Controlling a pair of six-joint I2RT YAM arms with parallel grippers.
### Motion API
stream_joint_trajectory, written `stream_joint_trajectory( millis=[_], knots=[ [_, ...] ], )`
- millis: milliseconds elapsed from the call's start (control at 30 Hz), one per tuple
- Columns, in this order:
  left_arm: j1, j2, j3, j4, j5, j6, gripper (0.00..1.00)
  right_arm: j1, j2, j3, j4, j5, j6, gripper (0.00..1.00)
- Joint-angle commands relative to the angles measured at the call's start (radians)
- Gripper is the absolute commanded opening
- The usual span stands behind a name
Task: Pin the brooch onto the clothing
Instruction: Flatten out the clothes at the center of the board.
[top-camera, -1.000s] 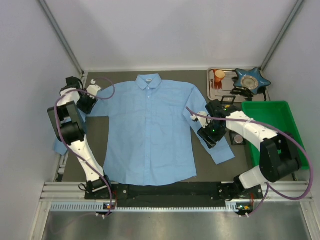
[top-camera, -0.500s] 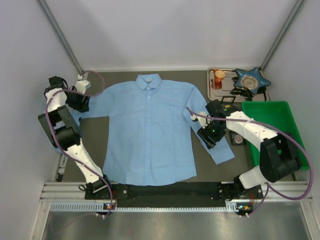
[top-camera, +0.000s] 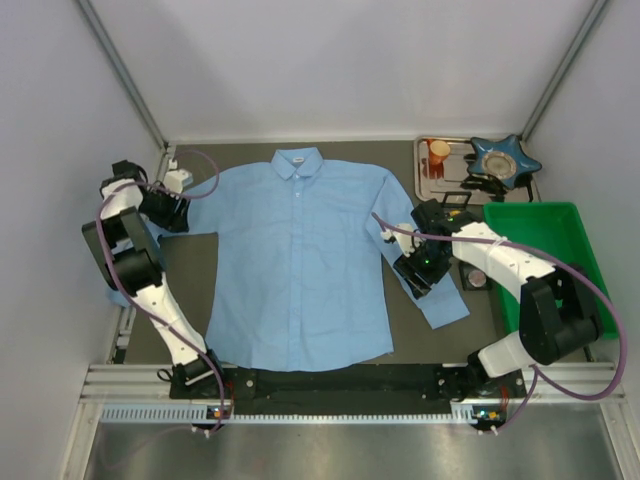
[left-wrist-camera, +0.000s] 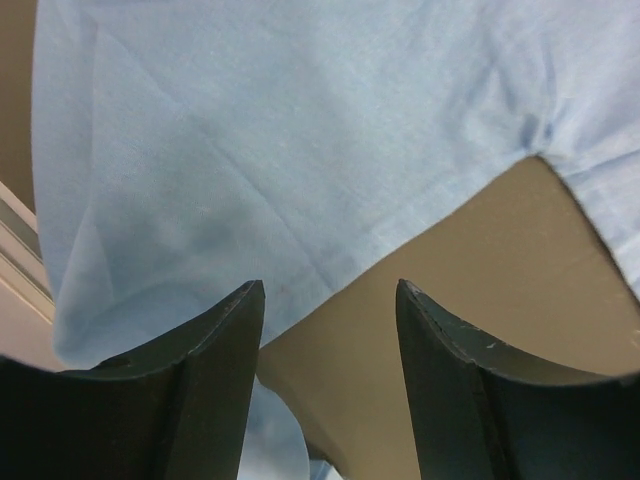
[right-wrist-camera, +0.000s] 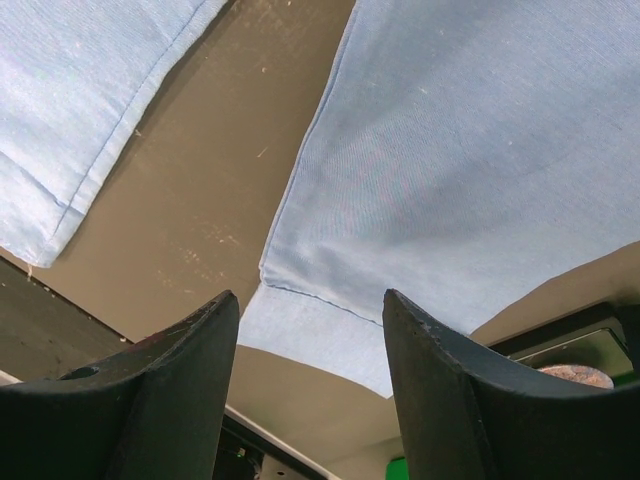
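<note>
The clothing (top-camera: 300, 260), a light blue shirt, lies flat and face up on the dark mat, collar at the far side. My left gripper (top-camera: 168, 210) hovers at the shirt's left sleeve. In the left wrist view this gripper (left-wrist-camera: 330, 300) is open over the sleeve's edge (left-wrist-camera: 300, 180) with nothing between its jaws. My right gripper (top-camera: 413, 272) hangs above the right sleeve. It is open too (right-wrist-camera: 310, 305), with the cuff (right-wrist-camera: 340, 320) below it. A small round pinkish thing (top-camera: 478, 277), possibly the brooch, sits in a dark holder beside the right sleeve.
A metal tray (top-camera: 432, 185) with an orange cup (top-camera: 438, 152) stands at the back right, next to a blue star-shaped dish (top-camera: 505, 160). A green bin (top-camera: 550, 250) is at the right edge. Walls close in on both sides.
My left gripper swung out to the left, then came back a little toward the left sleeve. The right arm and the shirt have not moved.
</note>
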Motion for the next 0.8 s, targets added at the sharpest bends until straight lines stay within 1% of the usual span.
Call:
stream_joint_trajectory(
  millis=[0, 133, 233, 267, 333, 367, 467, 500, 567, 600, 700, 767],
  knots=[
    [-0.004, 0.049, -0.010, 0.083, -0.077, -0.044, 0.61, -0.008, 0.001, 0.041, 0.008, -0.018, 0.012, 0.59],
    [-0.005, 0.093, 0.008, 0.066, -0.142, -0.032, 0.62, -0.009, 0.004, 0.037, 0.009, -0.017, 0.010, 0.59],
    [-0.007, 0.102, -0.004, 0.040, -0.162, 0.004, 0.57, -0.008, 0.009, 0.037, 0.014, -0.010, 0.010, 0.59],
    [-0.009, 0.104, -0.013, 0.033, -0.159, 0.011, 0.49, -0.008, 0.010, 0.037, 0.014, -0.010, 0.010, 0.60],
    [-0.012, 0.099, -0.021, 0.000, -0.151, 0.030, 0.39, -0.008, 0.010, 0.037, 0.017, -0.007, 0.010, 0.60],
    [-0.016, 0.090, -0.027, -0.007, -0.148, 0.033, 0.32, -0.008, 0.010, 0.037, 0.020, -0.006, 0.010, 0.59],
    [-0.025, 0.057, -0.037, -0.044, -0.134, 0.036, 0.20, -0.008, 0.007, 0.040, 0.020, -0.003, 0.010, 0.59],
    [-0.031, 0.047, -0.039, -0.053, -0.130, 0.021, 0.12, -0.008, 0.006, 0.038, 0.018, -0.003, 0.010, 0.59],
    [-0.044, 0.011, -0.050, -0.067, -0.137, -0.004, 0.04, -0.008, 0.001, 0.038, 0.018, -0.004, 0.015, 0.59],
    [-0.050, -0.002, -0.054, -0.072, -0.145, -0.043, 0.00, -0.008, -0.002, 0.038, 0.020, -0.004, 0.013, 0.59],
    [-0.084, -0.043, -0.085, -0.099, -0.180, -0.119, 0.00, -0.008, -0.008, 0.037, 0.018, -0.006, 0.016, 0.59],
    [-0.104, -0.069, -0.125, -0.087, -0.202, -0.162, 0.00, -0.008, -0.010, 0.037, 0.018, -0.004, 0.016, 0.59]
  ],
)
